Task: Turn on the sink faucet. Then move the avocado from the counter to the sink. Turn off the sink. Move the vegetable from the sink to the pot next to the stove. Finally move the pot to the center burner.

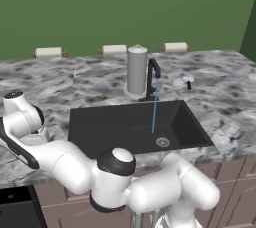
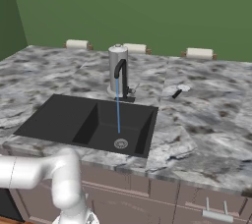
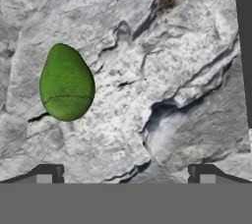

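The avocado [image 3: 66, 83] lies on the marbled counter [image 3: 162, 61], ahead and to the left of my open gripper [image 3: 127, 176]. Nothing is between the fingertips [image 3: 49, 175], and the fruit sits apart from them. My hand hangs over the counter [image 1: 45, 92] left of the black sink [image 1: 100, 127]. The black sink faucet [image 1: 152, 78] pours a thin blue stream into the basin near the silver drain [image 1: 162, 142]. The right base view shows the same faucet [image 2: 120, 74] and sink [image 2: 64, 117]. The pot and the stove are out of view.
A tall grey canister [image 1: 136, 69] stands just behind the faucet. A small silver fitting [image 1: 188, 80] lies on the counter right of the sink. Three pale rolls [image 1: 48, 52] line the back edge. A dark strip [image 3: 243, 21] borders the hand view's right side.
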